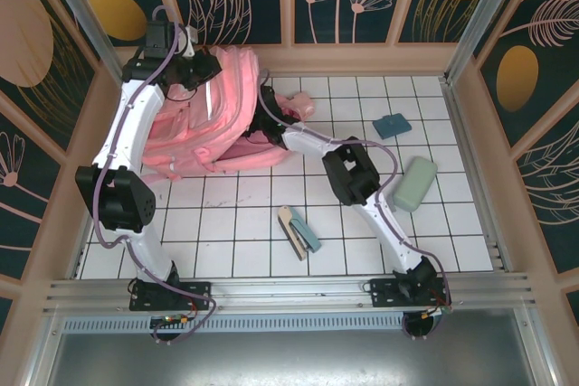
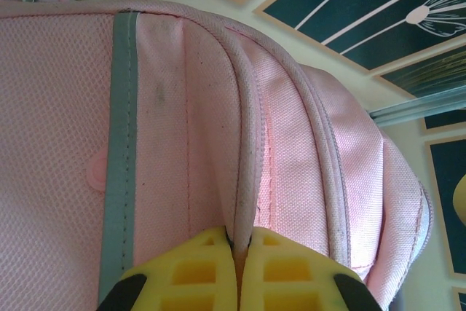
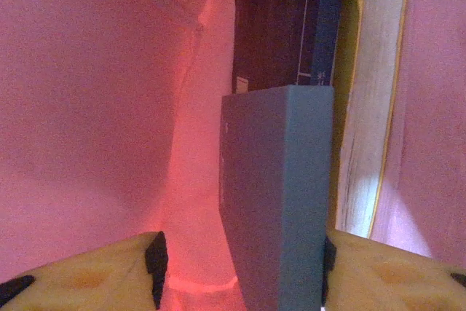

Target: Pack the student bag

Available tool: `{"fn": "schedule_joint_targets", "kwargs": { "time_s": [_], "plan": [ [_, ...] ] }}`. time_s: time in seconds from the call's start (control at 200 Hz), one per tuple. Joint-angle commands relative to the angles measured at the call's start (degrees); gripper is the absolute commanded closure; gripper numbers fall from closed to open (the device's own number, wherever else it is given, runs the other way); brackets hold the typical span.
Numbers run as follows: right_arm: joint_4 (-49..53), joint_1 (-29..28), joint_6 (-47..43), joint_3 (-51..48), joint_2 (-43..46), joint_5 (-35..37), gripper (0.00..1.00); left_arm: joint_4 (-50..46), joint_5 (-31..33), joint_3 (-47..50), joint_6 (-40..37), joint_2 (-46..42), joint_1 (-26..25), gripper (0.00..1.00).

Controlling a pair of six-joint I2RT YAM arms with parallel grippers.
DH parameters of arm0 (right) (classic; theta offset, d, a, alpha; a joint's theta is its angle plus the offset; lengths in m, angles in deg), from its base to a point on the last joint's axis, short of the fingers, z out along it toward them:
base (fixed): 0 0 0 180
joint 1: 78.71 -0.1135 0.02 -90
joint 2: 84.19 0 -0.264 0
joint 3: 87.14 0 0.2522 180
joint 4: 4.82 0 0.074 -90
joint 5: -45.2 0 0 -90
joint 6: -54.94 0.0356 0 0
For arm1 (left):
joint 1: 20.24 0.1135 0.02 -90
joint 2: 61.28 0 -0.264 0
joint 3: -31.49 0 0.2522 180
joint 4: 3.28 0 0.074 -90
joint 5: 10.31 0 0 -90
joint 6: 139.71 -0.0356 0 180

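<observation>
Student bag [image 1: 194, 133]: lying at the far left of the table [image 1: 235, 223], opening facing right.
Left gripper [image 2: 237, 256]: clamped on the bag's piped seam.
Right gripper [image 3: 240, 271]: inside the bag, fingers spread apart.
Blue-grey book [image 3: 277, 180]: on edge between those fingers, left pad clear of it, long axis running deeper in.

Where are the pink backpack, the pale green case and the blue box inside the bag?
student bag [image 1: 194, 142]: overhead view, on its pink front fabric.
pale green case [image 1: 412, 183]: overhead view, middle of its top.
blue box [image 3: 280, 202]: right wrist view, on its broad flat face.
</observation>
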Motion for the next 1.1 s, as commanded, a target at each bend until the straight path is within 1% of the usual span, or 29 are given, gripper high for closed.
{"fn": "schedule_joint_targets", "kwargs": {
  "time_s": [0.0,0.135,0.215,0.31,0.44,0.54,0.61,0.74,1.001,1.096],
  "plan": [
    [-0.07,0.54,-3.13,-3.36,6.33,-0.18,0.41,9.43,-3.34,-0.62,0.72,-4.18,0.46,1.00],
    [-0.26,1.10,-2.54,-5.09,6.55,-0.54,0.42,9.63,-3.43,-0.42,0.72,-4.11,0.52,1.00],
    [-0.92,1.20,-2.28,-5.74,6.48,-0.54,0.49,9.73,-3.51,-0.38,0.80,-4.08,0.51,1.00],
    [-1.40,1.20,-1.73,-4.88,5.32,-1.00,0.63,10.32,-4.15,0.14,1.28,-3.96,0.55,1.00],
    [-0.04,1.06,-1.34,-3.32,3.12,-0.97,0.65,10.71,-4.44,0.62,1.42,-4.04,0.55,1.00],
    [-1.79,0.78,0.42,-2.68,1.11,-2.29,0.70,11.08,-4.86,0.94,1.68,-4.10,0.54,1.00],
    [-1.05,0.43,1.32,0.10,-1.15,-3.06,0.73,11.42,-5.16,1.17,1.95,-4.18,0.55,1.00],
    [2.29,-0.28,1.46,5.21,-4.96,-3.29,0.74,11.84,-5.59,1.49,2.34,-4.27,0.54,1.00],
    [0.91,-1.13,4.23,10.72,-10.11,-5.54,0.74,13.50,-6.73,2.80,3.52,-4.78,0.55,1.00],
    [-2.05,-1.50,6.75,13.14,-12.41,-7.71,0.74,14.49,-7.22,3.46,4.16,-4.82,0.54,1.00]
  ]
}}
